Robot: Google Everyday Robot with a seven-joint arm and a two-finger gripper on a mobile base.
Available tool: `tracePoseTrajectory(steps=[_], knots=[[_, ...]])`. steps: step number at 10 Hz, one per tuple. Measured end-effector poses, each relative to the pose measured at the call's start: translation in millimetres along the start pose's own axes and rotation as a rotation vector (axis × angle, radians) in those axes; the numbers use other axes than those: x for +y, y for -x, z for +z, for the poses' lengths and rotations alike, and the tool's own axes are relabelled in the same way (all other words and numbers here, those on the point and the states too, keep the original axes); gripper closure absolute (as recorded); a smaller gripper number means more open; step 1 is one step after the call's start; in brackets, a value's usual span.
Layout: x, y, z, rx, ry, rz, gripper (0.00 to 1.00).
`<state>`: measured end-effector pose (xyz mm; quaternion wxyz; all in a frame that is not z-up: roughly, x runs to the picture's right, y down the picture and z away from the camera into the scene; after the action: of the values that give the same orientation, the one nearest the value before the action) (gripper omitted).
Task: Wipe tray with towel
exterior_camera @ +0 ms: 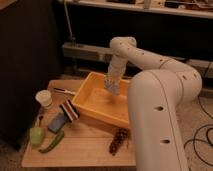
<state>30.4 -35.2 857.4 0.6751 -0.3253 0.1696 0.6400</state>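
One hand (112,80) is positioned inside the yellow tray (96,106), toward its 12 o'clock wall, at the grey towel (114,89). Its grip state is closed. The tray is placed mid-table (85,146).

Wooden table (82,149), light top, carrying several things. Yellow tray (97,114) mid-table twd the back, set at an angle. At view's left: white cup (44,98) nr the back edge, thin dark stick (62,91) between cup & tray. Striped packet (69,110) just beside tray's left corner, blue-grey pad (56,123) next to it. Front-left: green pepper (36,135) & long green pod (51,143), close together. Brownish cone-like item (119,141) in front of tray. Gripper (112,85) down inside tray's far side, off the tabletop.
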Motion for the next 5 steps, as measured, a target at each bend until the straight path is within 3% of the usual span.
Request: tracePoseTrajectory(steps=[2, 5], knots=[[37.2, -16.8, 12.9, 0.022, 0.045, -0.080, 1.00], [68.1, -57.3, 34.8, 0.079, 0.123, -0.164, 1.00]])
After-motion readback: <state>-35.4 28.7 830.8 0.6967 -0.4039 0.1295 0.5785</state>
